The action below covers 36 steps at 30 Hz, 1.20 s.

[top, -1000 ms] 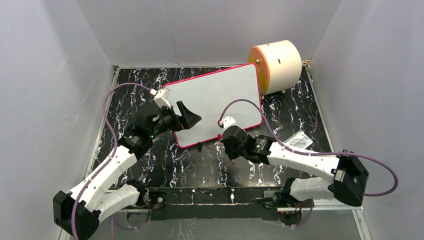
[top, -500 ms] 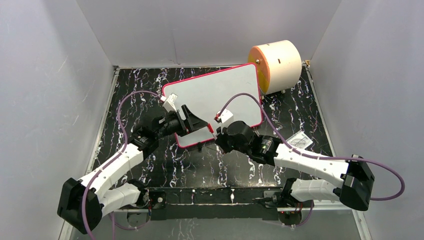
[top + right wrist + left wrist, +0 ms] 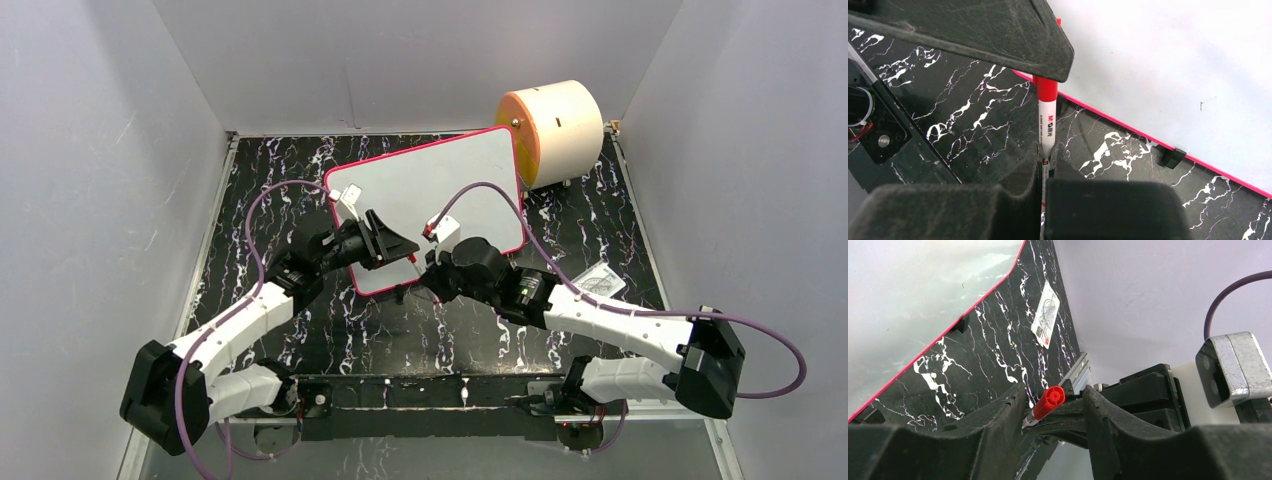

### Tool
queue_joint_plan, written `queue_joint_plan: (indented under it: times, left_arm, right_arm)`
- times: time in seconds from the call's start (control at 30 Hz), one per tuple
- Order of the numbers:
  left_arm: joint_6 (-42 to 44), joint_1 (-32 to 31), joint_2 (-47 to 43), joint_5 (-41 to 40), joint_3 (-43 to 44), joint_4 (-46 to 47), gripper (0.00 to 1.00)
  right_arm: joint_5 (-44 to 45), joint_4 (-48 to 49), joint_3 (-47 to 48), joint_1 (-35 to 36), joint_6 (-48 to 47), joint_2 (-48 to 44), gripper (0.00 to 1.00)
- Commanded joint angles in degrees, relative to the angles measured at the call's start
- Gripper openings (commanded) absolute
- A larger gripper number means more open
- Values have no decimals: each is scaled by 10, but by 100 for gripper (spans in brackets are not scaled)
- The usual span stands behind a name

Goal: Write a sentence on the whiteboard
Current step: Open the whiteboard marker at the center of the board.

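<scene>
The whiteboard [image 3: 440,190] lay flat on the black, white-veined tabletop [image 3: 600,220], in the middle towards the far side. It was turned at a slant, so that its right corner sat just beside a cream cylinder [image 3: 560,130] with an orange face at the far right. Its thin pink-red rim ran all the way round, and the white surface that showed was plain apart from a tiny dark speck.

The two arms met over the board's near edge. The right gripper [image 3: 1045,150] had its jaws clenched on the barrel of a marker [image 3: 1048,125], white with red print, which pointed away from it towards the left arm. The marker's red cap [image 3: 1052,398] stood between the jaws of the left gripper [image 3: 405,243]. These jaws were half closed, one on each side of the cap. In the left wrist view a narrow gap showed on each side, so they were not gripping it. In the right wrist view one left finger [image 3: 998,30] hid the end of the cap.

A small printed card [image 3: 597,282] lay on the tabletop to the right, well apart from the board, beside the right forearm.
</scene>
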Motion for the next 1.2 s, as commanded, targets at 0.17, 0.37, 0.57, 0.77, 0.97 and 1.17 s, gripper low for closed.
queue_joint_plan:
  times: [0.17, 0.37, 0.57, 0.77, 0.97, 1.17]
  left_arm:
    - [7, -14, 3, 3, -3, 23, 28]
    - [3, -15, -10, -20, -9, 16, 0]
    - [-31, -15, -32, -59, -27, 20, 0]
    - [-101, -15, -64, -122, -65, 48, 0]
    - [-173, -15, -89, -174, -87, 79, 0]
    - [-233, -15, -105, -218, -104, 105, 0]
  right_arm:
    - [-13, 43, 30, 1, 1, 3, 0]
    - [-8, 68, 14, 1, 9, -11, 1]
    - [1, 121, -18, 1, 30, -41, 19]
    - [24, 194, -65, 0, 63, -88, 39]
    - [28, 295, -128, 0, 111, -143, 56]
    - [39, 369, -179, -6, 173, -163, 66]
